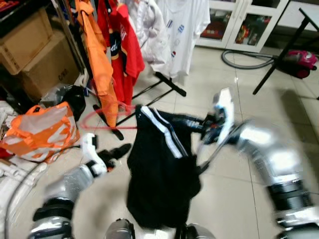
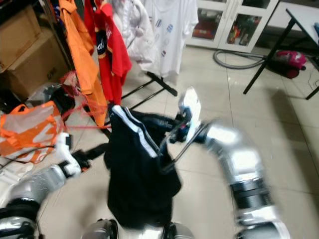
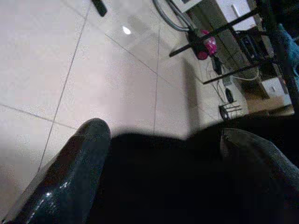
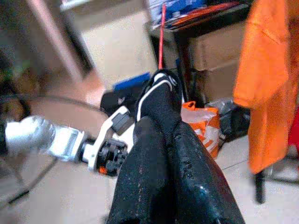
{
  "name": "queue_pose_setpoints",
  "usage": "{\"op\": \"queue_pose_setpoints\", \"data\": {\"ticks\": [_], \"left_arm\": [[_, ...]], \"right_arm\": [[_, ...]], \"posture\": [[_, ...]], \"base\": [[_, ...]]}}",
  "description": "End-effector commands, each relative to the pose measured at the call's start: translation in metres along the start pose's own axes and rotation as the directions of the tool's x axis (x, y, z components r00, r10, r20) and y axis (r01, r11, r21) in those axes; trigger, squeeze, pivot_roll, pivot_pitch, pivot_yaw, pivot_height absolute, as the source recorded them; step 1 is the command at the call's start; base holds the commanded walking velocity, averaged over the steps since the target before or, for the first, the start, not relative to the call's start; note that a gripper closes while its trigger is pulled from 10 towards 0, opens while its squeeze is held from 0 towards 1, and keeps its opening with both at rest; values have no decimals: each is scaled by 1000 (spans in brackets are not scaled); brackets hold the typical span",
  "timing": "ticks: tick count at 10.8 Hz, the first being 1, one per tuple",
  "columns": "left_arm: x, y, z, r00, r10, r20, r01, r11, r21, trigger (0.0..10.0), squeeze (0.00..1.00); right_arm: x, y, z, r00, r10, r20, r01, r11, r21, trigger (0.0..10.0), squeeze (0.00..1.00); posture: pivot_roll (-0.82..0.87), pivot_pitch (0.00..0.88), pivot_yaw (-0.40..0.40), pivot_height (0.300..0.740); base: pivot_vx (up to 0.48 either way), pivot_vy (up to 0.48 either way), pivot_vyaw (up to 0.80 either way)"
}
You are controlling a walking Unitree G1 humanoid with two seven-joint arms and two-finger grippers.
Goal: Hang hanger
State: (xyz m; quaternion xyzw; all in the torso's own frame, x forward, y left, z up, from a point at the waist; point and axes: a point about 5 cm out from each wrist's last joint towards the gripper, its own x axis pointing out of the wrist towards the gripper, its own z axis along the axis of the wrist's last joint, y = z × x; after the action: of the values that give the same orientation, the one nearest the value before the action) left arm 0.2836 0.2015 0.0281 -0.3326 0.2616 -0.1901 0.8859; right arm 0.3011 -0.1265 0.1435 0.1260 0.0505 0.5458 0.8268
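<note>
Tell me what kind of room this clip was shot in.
Probably a home utility or storage room: a floor-standing clothes rack hung with shirts, stacked cardboard boxes, a vacuum cleaner on the tiled floor.

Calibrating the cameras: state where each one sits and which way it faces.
Left eye view: head, facing forward and down at the black white-striped garment; both silver arms, left tool, right tool show.
Right eye view: beside it, same scene.
Left wrist view: left wrist, along spread fingers toward garment, tiled floor, pink vacuum cleaner.
Right wrist view: right wrist, along closed fingers gripping garment; left arm, orange shirt beyond.
Shared: garment in all; vacuum in eye and left wrist views.
</note>
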Motion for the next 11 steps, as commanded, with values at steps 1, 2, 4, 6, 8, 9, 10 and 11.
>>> {"op": "queue_pose_setpoints", "data": {"ticks": [1,2,4,6,8,9,10,11], "left_arm": [[1,1,-1,1000,24,0,-24,1000,-5,10000,0],[0,2,0,1000,23,1,-23,1000,-6,10000,0],[-9,9,13,999,49,11,-49,999,11,10000,0],[-20,21,23,994,110,4,-110,993,31,10000,0],[-17,18,37,993,104,49,-106,994,23,10000,0],[-13,17,34,994,104,33,-105,994,37,10000,0],[-8,11,31,997,80,14,-81,995,58,10000,0],[-3,7,29,998,64,9,-65,996,53,10000,0]], "right_arm": [[-6,-6,3,994,-41,105,35,997,63,0,0],[-4,-7,-3,990,-50,129,35,992,120,0,0],[0,-5,-1,985,-18,170,-7,989,147,0,0],[4,4,13,984,92,156,-105,991,80,0,0],[3,4,10,988,119,103,-127,990,68,0,0],[2,3,9,989,120,84,-126,990,67,0,0],[3,3,11,989,123,78,-127,990,56,0,0],[5,5,14,987,139,83,-143,989,47,0,0]], "posture": [[17,144,-4,740],[25,149,3,740],[37,154,20,740],[33,156,29,740],[34,152,26,740],[32,151,25,740],[31,149,24,740],[35,150,25,740]], "base": [[0,0,0],[0,0,0],[0,0,0],[0,0,0],[0,0,0],[0,0,0],[0,0,0],[0,0,0]]}}
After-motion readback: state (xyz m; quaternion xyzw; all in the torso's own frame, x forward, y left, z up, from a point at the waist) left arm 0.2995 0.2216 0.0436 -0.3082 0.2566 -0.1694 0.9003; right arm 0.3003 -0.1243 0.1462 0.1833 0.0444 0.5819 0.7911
